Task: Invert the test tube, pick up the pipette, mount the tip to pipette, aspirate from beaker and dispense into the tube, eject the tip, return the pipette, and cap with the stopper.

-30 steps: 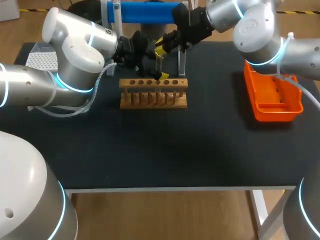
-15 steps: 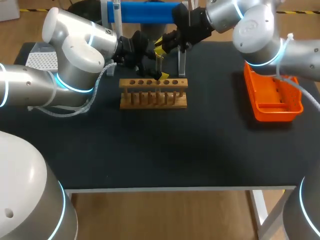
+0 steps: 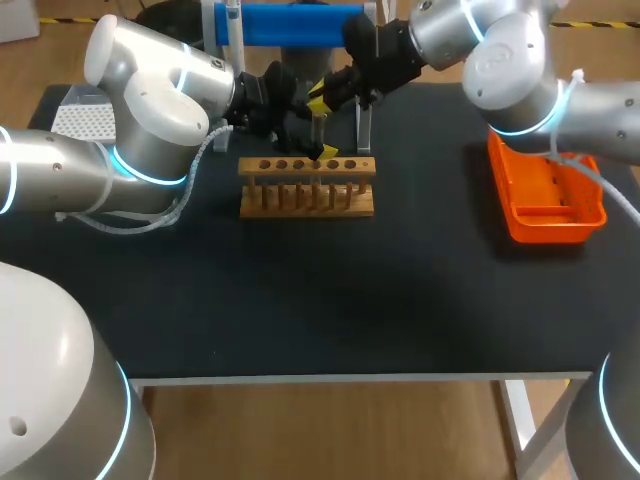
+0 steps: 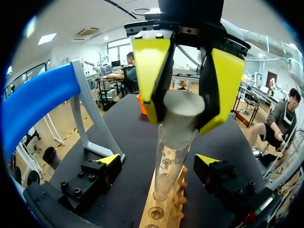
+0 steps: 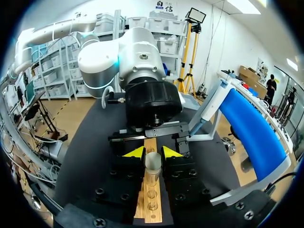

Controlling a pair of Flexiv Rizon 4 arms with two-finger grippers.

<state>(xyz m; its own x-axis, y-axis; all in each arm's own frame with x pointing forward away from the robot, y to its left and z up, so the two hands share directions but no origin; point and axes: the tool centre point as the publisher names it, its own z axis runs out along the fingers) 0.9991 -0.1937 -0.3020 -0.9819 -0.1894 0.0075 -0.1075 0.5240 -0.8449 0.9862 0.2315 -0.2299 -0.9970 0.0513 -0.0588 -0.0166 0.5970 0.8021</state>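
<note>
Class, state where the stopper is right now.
Left wrist view: the stopper sits on top of the test tube, pinched by the right gripper, above the wooden rack.

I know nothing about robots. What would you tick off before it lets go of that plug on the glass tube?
1. Stopper sitting on the test tube mouth: ok.
2. Right pincer clamped on the stopper from both sides: ok.
3. Stopper pressed fully home: cannot tell.
4. Test tube standing in the wooden rack: ok.
5. Left pincer steadying the test tube: not ok; its fingers flank the glass without touching.
6. Pipette hung on its blue stand: ok.
</note>
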